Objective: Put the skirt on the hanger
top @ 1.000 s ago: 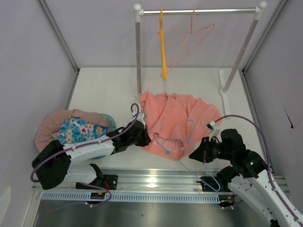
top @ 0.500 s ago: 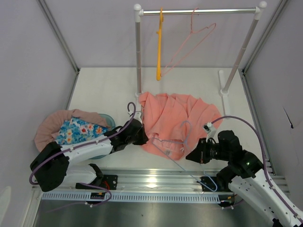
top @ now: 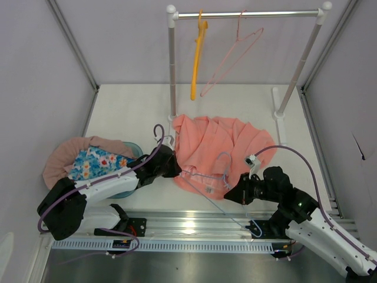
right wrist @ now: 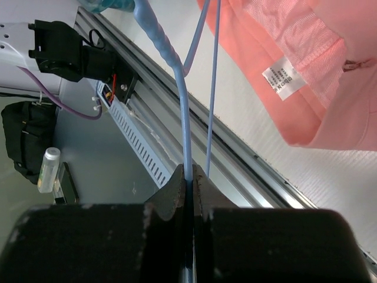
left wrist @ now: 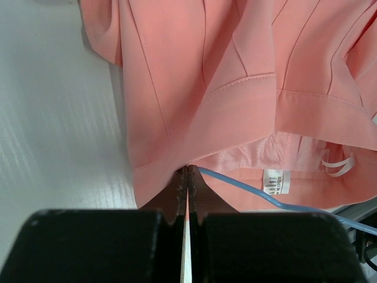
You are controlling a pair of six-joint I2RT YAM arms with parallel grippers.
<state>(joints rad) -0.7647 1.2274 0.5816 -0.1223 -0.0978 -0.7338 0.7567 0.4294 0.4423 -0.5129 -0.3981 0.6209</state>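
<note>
The salmon-pink skirt lies spread on the white table below the rack; it fills the left wrist view and shows in the right wrist view. A light blue wire hanger lies at its near edge, partly under the fabric. My left gripper is shut on the skirt's waistband edge. My right gripper is shut on the blue hanger and holds it well above the table at the skirt's near right.
A clothes rack stands at the back with an orange hanger and a pink hanger. A basket with pink and floral clothes sits at the left. A metal rail runs along the near edge.
My right gripper has moved left and toward the skirt with the blue hanger. My left gripper has shifted slightly up and left with the skirt edge. The orange hanger has swung left.
</note>
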